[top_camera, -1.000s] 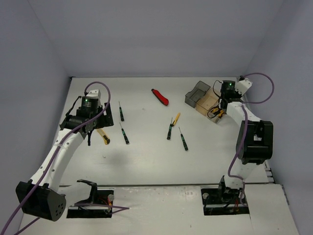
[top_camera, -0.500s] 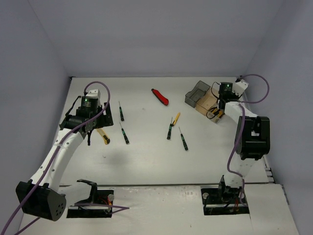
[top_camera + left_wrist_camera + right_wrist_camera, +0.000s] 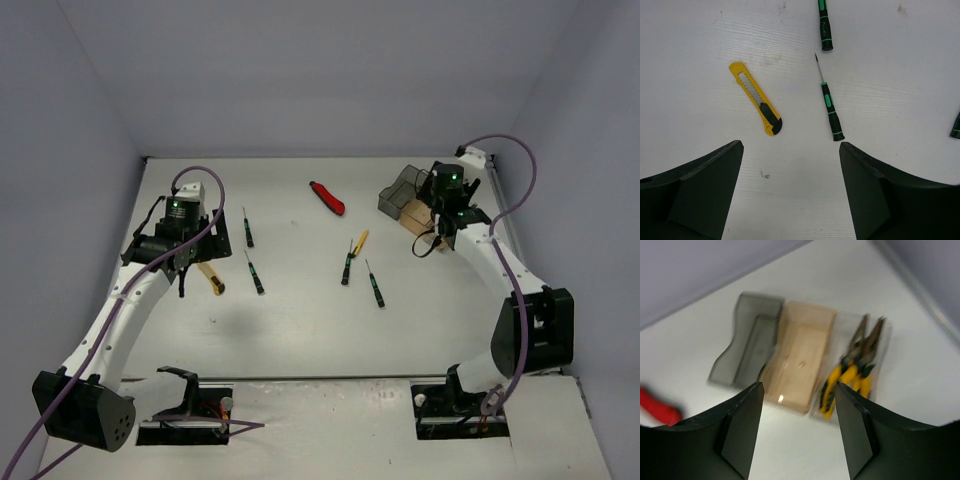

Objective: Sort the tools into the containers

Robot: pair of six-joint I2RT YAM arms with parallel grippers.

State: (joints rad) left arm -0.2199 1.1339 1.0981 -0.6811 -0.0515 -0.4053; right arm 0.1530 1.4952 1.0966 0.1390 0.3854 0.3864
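1. The left gripper (image 3: pixel 790 149) hangs above the table (image 3: pixel 300 330), its jaws spread wide with nothing between them.
2. Just beyond it the yellow utility knife (image 3: pixel 756 98) lies flat. To its right, apart from it, lies a black screwdriver (image 3: pixel 829 103) with a green band (tip pointing away from the arm bases).
3. Nearer the middle of the table lie a third screwdriver (image 3: pixel 374 283) and a fourth screwdriver (image 3: pixel 346 270). A small yellow-handled tool (image 3: pixel 360 240), too small to identify, lies just behind the fourth.
4. A second screwdriver (image 3: pixel 247 228) lies farther back on the left.
5. The right gripper (image 3: pixel 797 387) hovers open and empty over the near side of the bins.
6. The dark grey bin (image 3: pixel 747 345), the tan bin (image 3: pixel 802 347) and the clear bin (image 3: pixel 885 342) stand side by side. Yellow-handled pliers (image 3: pixel 855 365) lie in the clear one (this view is slightly blurred).
7. The red utility knife (image 3: pixel 328 198) lies on the table left of the bins, well apart.
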